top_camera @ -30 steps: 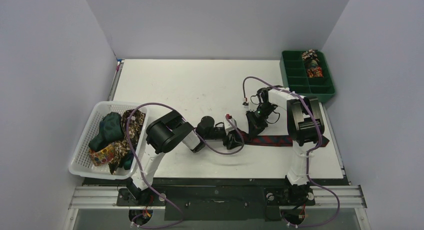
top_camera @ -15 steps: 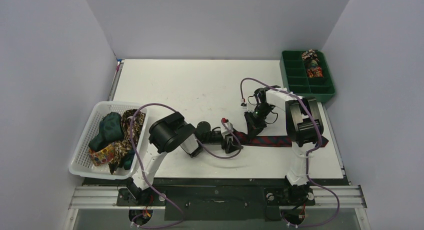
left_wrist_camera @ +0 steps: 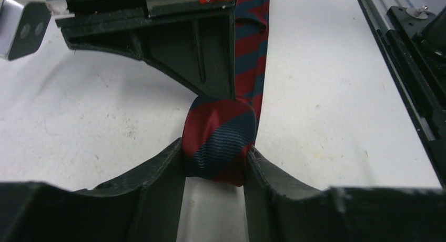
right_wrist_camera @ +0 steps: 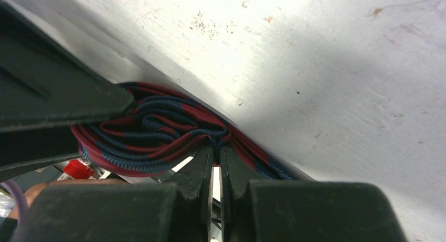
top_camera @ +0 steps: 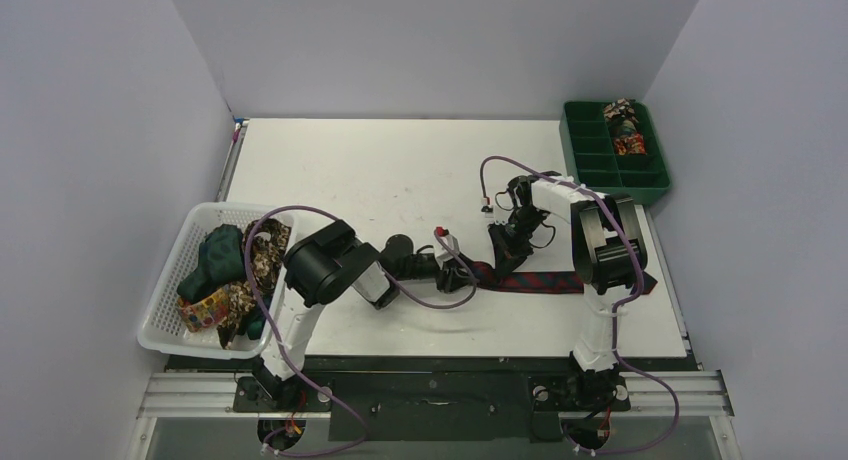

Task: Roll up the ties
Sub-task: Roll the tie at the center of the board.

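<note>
The navy tie with red stripes lies flat along the table's near right part, its left end wound into a small roll. My left gripper is shut on that roll, one finger on each side of it. My right gripper is shut on a fold of the same tie right next to the roll, pinching the fabric between its fingertips. Other ties, dark green, brown-gold floral and multicoloured, lie heaped in the basket.
A white mesh basket stands at the table's left near edge. A green compartment tray stands at the far right with rolled ties in its right-hand cells. Both arms meet close together near the table's front middle.
My left gripper and its arm have shifted a little to the left along the table with the tie's rolled end. My right gripper has stayed almost in place on the tie.
</note>
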Controlling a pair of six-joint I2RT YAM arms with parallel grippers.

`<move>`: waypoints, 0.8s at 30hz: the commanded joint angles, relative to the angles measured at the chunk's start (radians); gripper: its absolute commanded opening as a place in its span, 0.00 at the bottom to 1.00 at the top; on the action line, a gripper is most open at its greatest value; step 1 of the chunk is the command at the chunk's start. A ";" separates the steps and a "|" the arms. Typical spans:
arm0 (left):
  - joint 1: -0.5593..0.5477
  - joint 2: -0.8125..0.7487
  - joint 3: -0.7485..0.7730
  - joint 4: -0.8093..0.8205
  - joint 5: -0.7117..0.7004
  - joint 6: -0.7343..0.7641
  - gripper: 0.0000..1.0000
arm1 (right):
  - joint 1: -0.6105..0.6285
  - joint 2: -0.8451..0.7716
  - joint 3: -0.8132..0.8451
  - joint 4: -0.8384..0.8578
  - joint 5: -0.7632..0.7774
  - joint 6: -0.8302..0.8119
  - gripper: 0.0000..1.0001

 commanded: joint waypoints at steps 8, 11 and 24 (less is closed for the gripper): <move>-0.046 -0.052 0.135 -0.071 0.156 -0.010 0.26 | 0.041 0.068 -0.057 0.148 0.194 -0.056 0.00; -0.065 -0.019 0.170 -0.105 0.160 -0.010 0.28 | 0.042 0.062 -0.057 0.154 0.186 -0.050 0.00; -0.120 0.082 0.227 -0.434 -0.007 0.157 0.31 | 0.045 0.053 -0.071 0.176 0.145 -0.034 0.00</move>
